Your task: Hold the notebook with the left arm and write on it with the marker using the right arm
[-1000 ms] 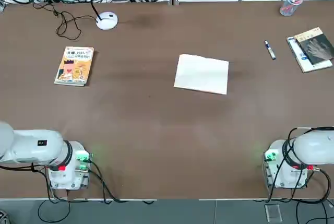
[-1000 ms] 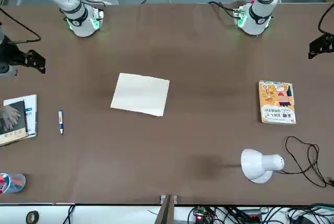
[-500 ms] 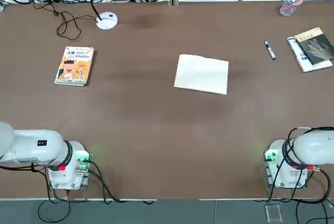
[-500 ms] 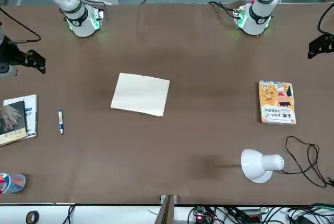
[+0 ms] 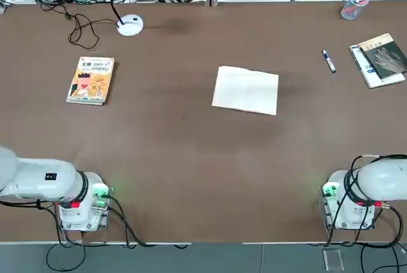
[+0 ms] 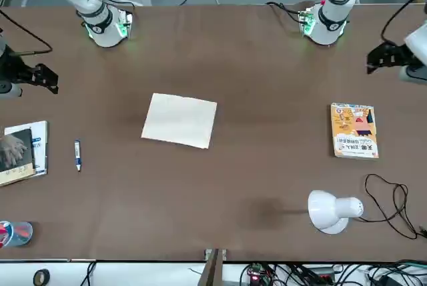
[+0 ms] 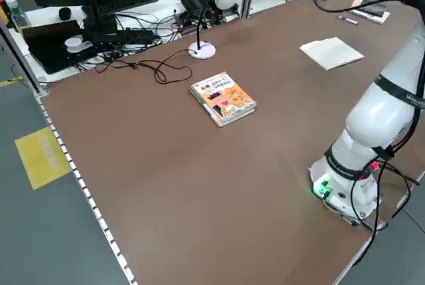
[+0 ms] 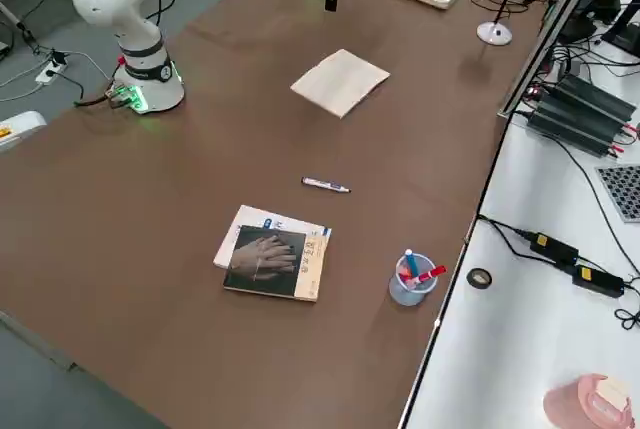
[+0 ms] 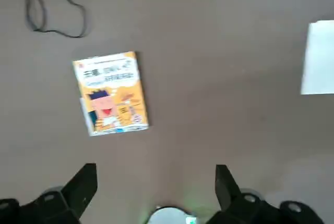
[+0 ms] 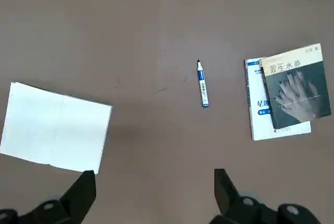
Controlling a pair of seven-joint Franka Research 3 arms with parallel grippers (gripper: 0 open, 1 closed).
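The notebook (image 5: 245, 90) lies flat and unheld mid-table, the marker (image 5: 328, 60) loose well off beside the dark-covered book (image 5: 380, 58), since the left gripper (image 9: 154, 192) and right gripper (image 10: 154, 192) hover high, jaws apart and empty.

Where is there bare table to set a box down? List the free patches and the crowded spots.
Free: the wide strip between the notebook and the two arm bases; the stretch between the notebook and the orange book. Crowded: the far right corner, where the marker, the dark book and the pen cup sit close; the far left, with the lamp and its cable.
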